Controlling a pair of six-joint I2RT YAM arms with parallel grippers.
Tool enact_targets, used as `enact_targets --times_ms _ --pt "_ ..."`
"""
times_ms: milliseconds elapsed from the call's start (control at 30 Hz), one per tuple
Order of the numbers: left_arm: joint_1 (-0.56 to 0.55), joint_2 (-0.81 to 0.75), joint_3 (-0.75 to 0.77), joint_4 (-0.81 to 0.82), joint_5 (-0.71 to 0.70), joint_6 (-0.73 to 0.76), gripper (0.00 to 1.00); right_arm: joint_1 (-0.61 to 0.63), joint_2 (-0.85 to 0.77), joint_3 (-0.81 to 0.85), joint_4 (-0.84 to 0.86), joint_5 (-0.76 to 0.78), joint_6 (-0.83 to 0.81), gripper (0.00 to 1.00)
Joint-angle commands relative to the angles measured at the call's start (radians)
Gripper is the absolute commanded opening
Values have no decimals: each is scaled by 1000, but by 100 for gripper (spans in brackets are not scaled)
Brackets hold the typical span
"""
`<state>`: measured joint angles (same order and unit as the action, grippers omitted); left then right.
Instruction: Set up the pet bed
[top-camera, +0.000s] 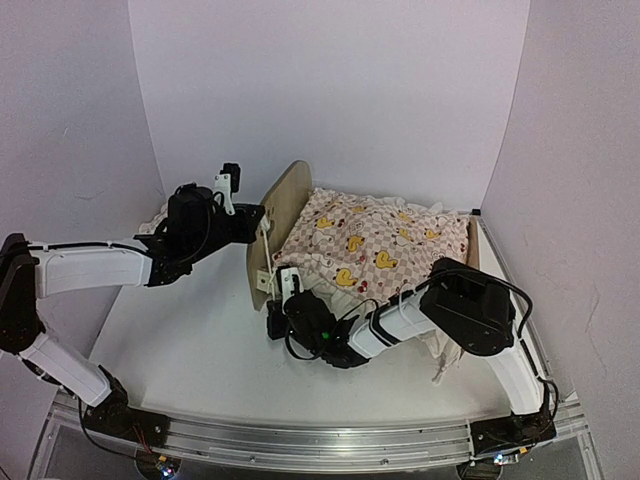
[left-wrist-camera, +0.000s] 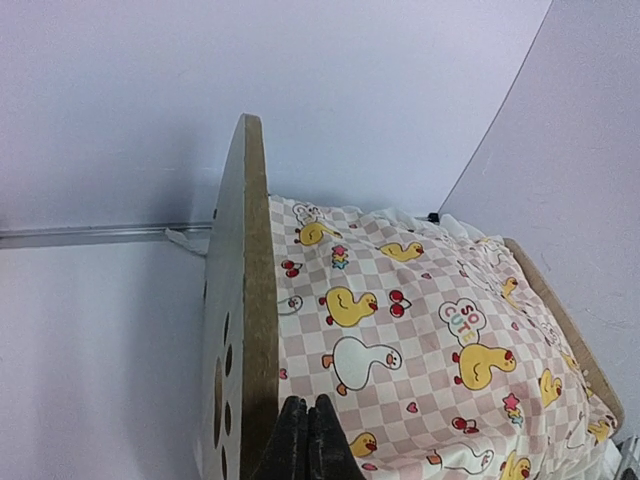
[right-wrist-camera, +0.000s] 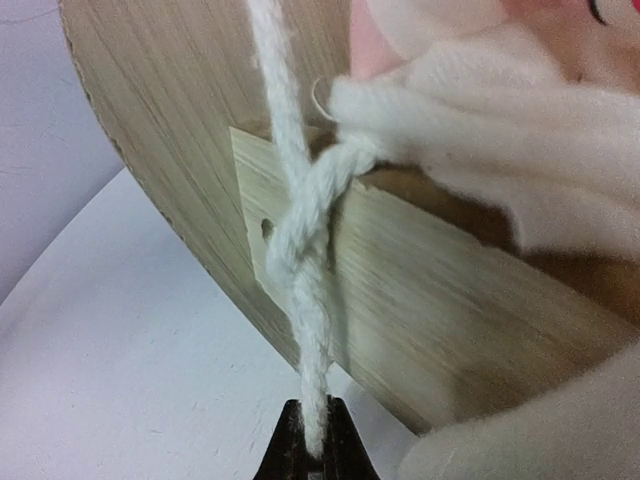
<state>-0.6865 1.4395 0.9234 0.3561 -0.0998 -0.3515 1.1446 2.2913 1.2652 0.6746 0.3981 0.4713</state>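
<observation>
The pet bed (top-camera: 285, 205) sits on the desk (top-camera: 190, 340) from centre toward 2 o'clock. Its headboard (left-wrist-camera: 245, 300) is at the 9 o'clock end, and a duck-print ruffled cover (top-camera: 370, 240) is draped over it. The right hand (right-wrist-camera: 312, 450) is clenched on a white twisted cord (right-wrist-camera: 305, 250) at the headboard's 6 o'clock corner. The left hand (left-wrist-camera: 308, 445) is clenched on the cord's upper end, just beside the headboard's rim.

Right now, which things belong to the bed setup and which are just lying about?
In the job: pet bed, with its duck-print cover; white cord at its headboard; both grippers, shut on that cord.
Lying about: ruffled cloth behind the left arm.
</observation>
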Motion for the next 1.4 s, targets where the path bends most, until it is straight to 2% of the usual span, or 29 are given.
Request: enact_targets --times_ms 0,200,333,367,433,533,633,700,733,800,867,933,1033,1200,1367 --pt "8 -5 146 196 -101 119 0 26 35 12 -149 81 16 0" --pt "8 30 174 194 -120 172 0 25 71 56 -187 66 3 0" --pt "7 -16 111 179 -85 163 0 24 57 85 -192 29 -36 0" --pt "7 -46 80 172 -78 143 0 24 40 92 -217 20 -40 5" --pt "7 -125 -4 156 -72 113 4 26 -29 62 -226 -42 -72 31" --pt "7 -269 -105 60 -72 51 33 30 -165 -21 -281 -117 -63 62" --pt "9 -380 -181 -79 -43 -14 58 30 -322 -92 -421 -248 -55 74" --pt "13 -443 -261 -118 11 -56 63 30 -456 -167 -460 -320 -65 78" --pt "14 -464 -293 -123 44 -75 64 30 -509 -203 -473 -344 -78 84" --pt "16 -486 -338 -133 83 -116 65 19 -577 -194 -578 -367 -118 91" --pt "16 -480 -364 -136 131 -147 67 -9 -593 -113 -714 -388 -137 93" --pt "16 -466 -382 -135 162 -188 69 -44 -594 -20 -774 -391 -131 92" --pt "16 -434 -389 -123 205 -223 70 -80 -575 61 -767 -407 -135 90" --pt "16 -450 -406 -121 176 -268 73 -207 -448 238 -762 -489 -75 73" --pt "16 -505 -443 -121 209 -289 73 -301 -289 400 -757 -696 -160 73"
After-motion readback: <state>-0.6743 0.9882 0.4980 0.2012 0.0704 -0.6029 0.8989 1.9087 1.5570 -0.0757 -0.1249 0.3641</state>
